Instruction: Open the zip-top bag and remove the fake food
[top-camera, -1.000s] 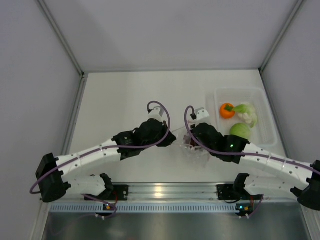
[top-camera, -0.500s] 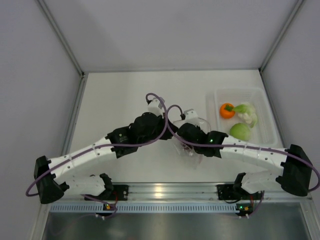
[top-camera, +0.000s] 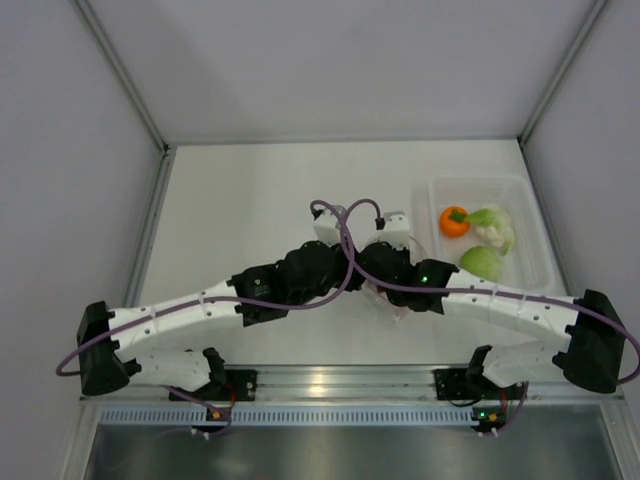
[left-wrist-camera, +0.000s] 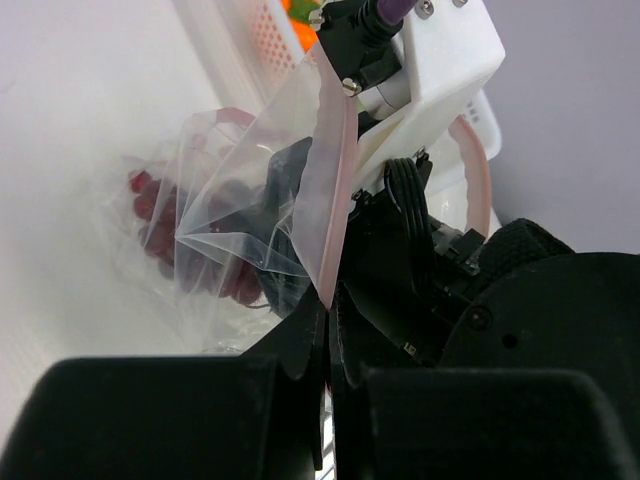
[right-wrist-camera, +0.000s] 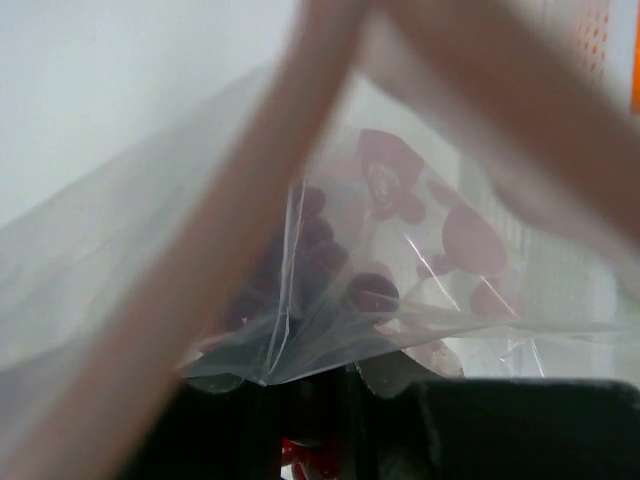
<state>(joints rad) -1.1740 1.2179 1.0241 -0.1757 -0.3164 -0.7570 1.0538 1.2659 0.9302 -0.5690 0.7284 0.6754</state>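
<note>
1. Over the last second both wrists had drawn together at centre frame in the top view, with the zip-top bag (left-wrist-camera: 225, 215) slung between them.
2. The left gripper (left-wrist-camera: 328, 335) was clamped on the pink zip strip (left-wrist-camera: 330, 190). The right gripper (right-wrist-camera: 305, 398) apparently pinched the grape bunch inside the bag.
3. The mouth gaped, so extraction looked possible. The grape bunch (right-wrist-camera: 320, 250) remained inside the bag, left of the tray (top-camera: 530, 265).

White table (top-camera: 250, 200) between pale grey walls (top-camera: 60, 150)

links: white (top-camera: 170, 318) | joints: black (top-camera: 100, 352) | cables: purple (top-camera: 345, 215) | left pincer: black (left-wrist-camera: 328, 322)
</note>
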